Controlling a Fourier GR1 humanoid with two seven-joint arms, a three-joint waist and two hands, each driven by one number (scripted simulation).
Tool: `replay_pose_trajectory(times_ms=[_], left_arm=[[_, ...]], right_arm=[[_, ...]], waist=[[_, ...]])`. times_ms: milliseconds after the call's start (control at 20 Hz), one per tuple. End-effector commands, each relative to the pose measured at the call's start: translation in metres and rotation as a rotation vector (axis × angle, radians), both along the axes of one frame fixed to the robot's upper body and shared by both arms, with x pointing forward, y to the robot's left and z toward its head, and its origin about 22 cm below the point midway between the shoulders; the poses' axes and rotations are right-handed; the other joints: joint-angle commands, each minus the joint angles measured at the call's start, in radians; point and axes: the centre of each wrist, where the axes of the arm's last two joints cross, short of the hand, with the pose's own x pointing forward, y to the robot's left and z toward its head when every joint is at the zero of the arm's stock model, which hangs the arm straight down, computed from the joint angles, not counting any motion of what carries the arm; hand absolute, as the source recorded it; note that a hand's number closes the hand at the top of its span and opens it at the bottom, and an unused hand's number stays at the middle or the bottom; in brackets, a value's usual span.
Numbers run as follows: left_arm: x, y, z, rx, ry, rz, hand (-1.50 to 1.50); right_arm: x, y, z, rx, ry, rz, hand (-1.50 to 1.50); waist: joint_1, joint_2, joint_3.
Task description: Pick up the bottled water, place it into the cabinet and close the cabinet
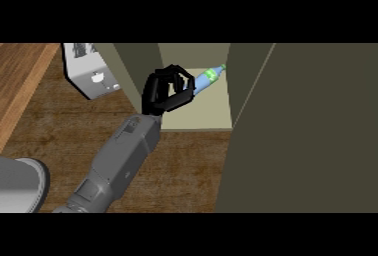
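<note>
Inside the open cabinet [193,107], on its pale shelf, a hand [168,91] was holding the bottle [207,79]. I could not tell from the view which of the two hands it was, because only one grey forearm came up from the near left and no other hand was in sight. Its black fingers were curled round the lower part of the bottle, so that only the bluish body, the green label and the cap stayed visible beyond them. The bottle was tilted, with the cap pointing to the far right corner, probably because the arm entered at an angle and carried it in neck first. It seemed to be over the shelf or just touching it; I could not say which. The door [295,130] stood open at the right, a large dark panel that left room for the arm. To the far left on the wooden counter [66,130] stood a grey appliance [90,75]. I judged that release and then closing the door remained.
</note>
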Motion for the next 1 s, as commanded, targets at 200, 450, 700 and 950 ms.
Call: replay_pose_trajectory(times_ms=[200, 450, 700, 950], left_arm=[[-0.054, 0.008, -0.009, -0.144, 0.019, -0.025, 1.5], [-0.104, 0.024, -0.012, -0.172, 0.028, -0.042, 1.5], [-0.157, 0.043, 0.001, -0.203, 0.014, -0.05, 1.5], [-0.191, 0.074, 0.005, -0.206, 0.02, -0.006, 1.5]], right_arm=[[-0.012, -0.008, 0.016, -0.026, -0.038, -0.012, -1.5], [-0.023, -0.013, 0.028, -0.053, -0.023, 0.022, -1.5], [-0.006, -0.004, 0.024, -0.111, -0.034, 0.128, 1.5], [-0.023, 0.0, 0.033, -0.136, 0.015, 0.328, 1.5]], waist=[[0.042, -0.011, 0.001], [0.041, -0.013, 0.0], [0.054, -0.003, 0.0], [0.045, -0.002, -0.001]])
